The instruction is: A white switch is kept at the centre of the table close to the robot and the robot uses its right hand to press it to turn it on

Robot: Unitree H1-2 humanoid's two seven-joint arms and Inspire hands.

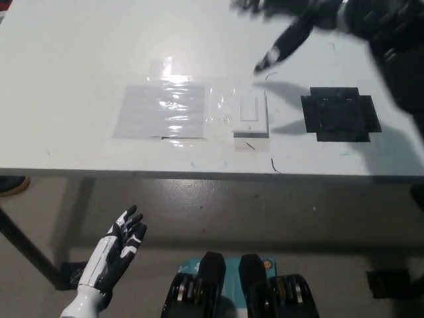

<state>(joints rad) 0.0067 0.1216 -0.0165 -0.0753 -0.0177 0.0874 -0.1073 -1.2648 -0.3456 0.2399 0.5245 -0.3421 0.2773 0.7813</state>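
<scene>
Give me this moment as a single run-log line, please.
right hand: raised, blurred, clear of switch | white switch: uncovered on table | black patch: right of switch | left hand: open, resting in front of table edge

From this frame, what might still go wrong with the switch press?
1. The right hand is raised and blurred above the far side of the table, off the switch; a fast approach could miss the rocker or hit the housing.
2. The switch sits near the table's front edge on glossy film; a hard push might slide it.
3. Whether the rocker is on cannot be told here.
The left hand rests open in front of the table.
</scene>
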